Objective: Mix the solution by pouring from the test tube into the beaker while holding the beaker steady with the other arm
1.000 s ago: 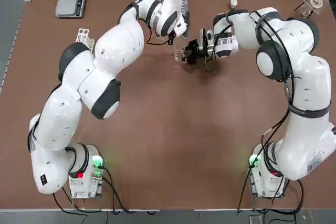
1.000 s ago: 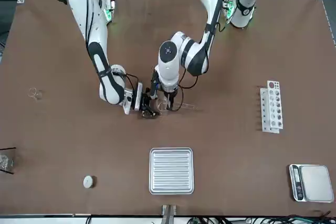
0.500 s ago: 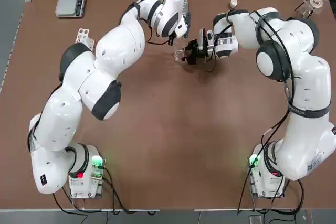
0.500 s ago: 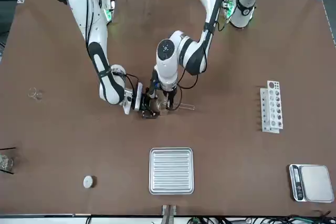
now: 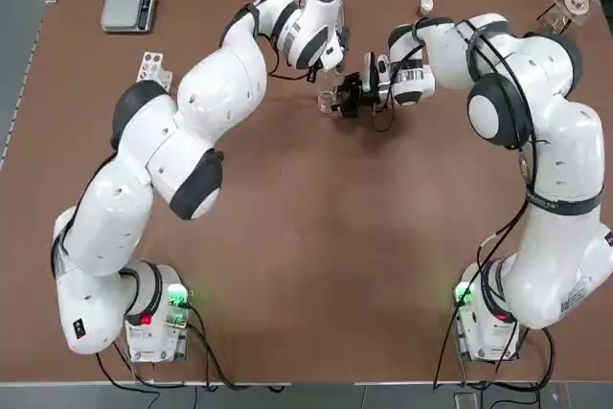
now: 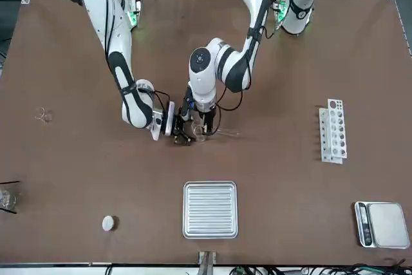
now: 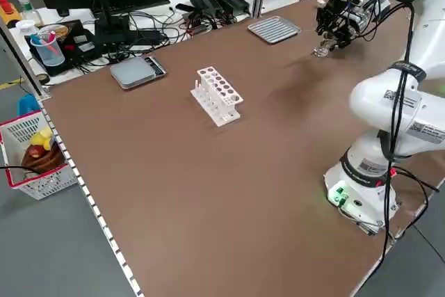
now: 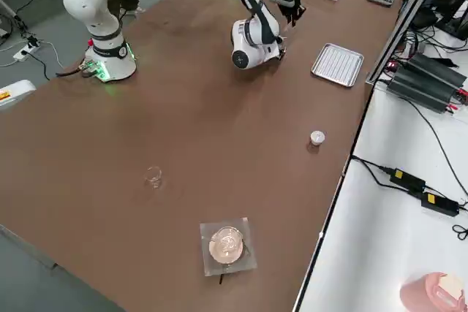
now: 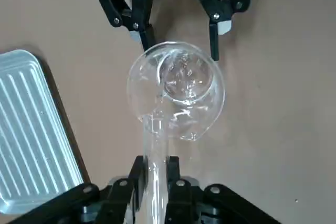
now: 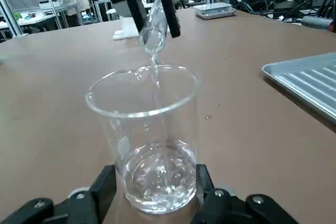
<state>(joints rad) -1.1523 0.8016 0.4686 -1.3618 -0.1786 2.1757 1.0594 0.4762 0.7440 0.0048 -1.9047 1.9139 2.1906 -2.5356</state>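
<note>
The beaker (image 10: 147, 140) stands upright on the brown bench (image 5: 316, 237) between the two fingers of the right claw (image 10: 152, 187), which is closed on its lower wall, one finger on each side. Clear liquid sits in its bottom part. In the top view the beaker (image 5: 330, 99) shows just off the tip of the right claw (image 5: 347, 98), on the side toward the left arm.

The test tube (image 9: 156, 166) is pinched between the fingers of the left claw (image 9: 155, 177), which is closed on it nearer its open end. The tube runs out from that claw, tilted mouth-down, and its open end reaches over the beaker's rim (image 9: 176, 90). In the right wrist view the tube (image 10: 153, 30) hangs just above the beaker, and a thin stream of liquid falls from its mouth into the glass.

The left arm reaches far across the bench, its wrist bent so that the left claw (image 6: 201, 127) points downward over the beaker (image 6: 196, 134). The right arm comes in low from the other side, its forearm nearly level and its claw (image 6: 177, 127) held sideways just above the bench surface. The two claws face each other, near but apart, with the beaker between them.

Beyond the left claw, away from the robot's bases, lies a ribbed metal tray (image 6: 210, 209). Well off to the left claw's outer side stands a white tube rack (image 6: 333, 131).
</note>
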